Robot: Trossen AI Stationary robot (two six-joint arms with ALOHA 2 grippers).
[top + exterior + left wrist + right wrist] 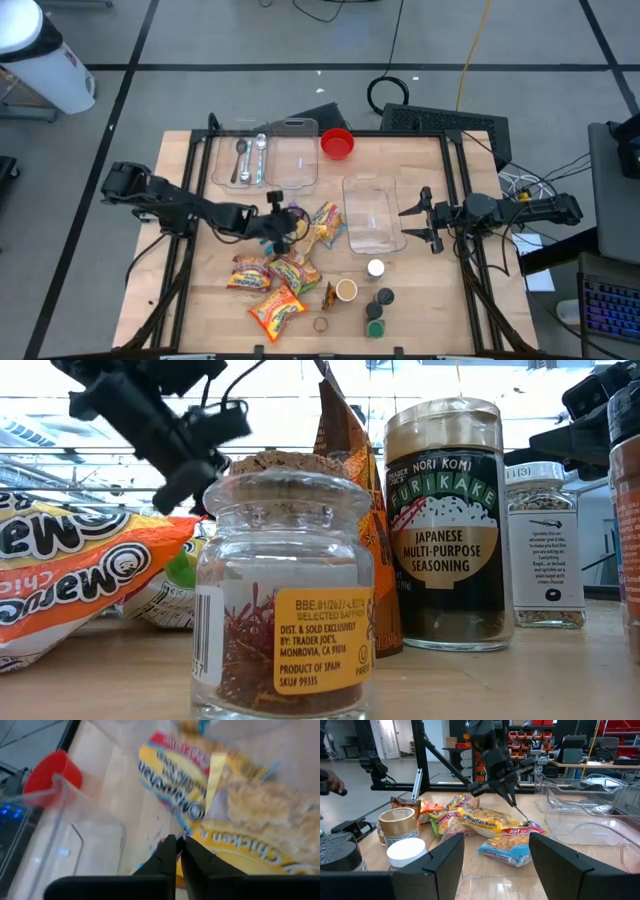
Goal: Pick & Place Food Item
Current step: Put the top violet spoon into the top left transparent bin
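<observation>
Step in hand: picking up. Left claw (285, 222) shut tight on the edge of a yellow noodle packet (322, 224), down on the bench (420, 300) amid a pile of packets. Right claw (425, 216) open, holding nothing, waiting well off to the side, beside a clear tub (372, 212). Next, most likely: lift straight up, check the packet comes along, carry over to a tub, let go. Thin pinch, so could slip.

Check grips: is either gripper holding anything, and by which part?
The left gripper is shut on the yellow ramen packet, pinching its edge. The right gripper is open beside the clear tray, holding nothing.
</observation>
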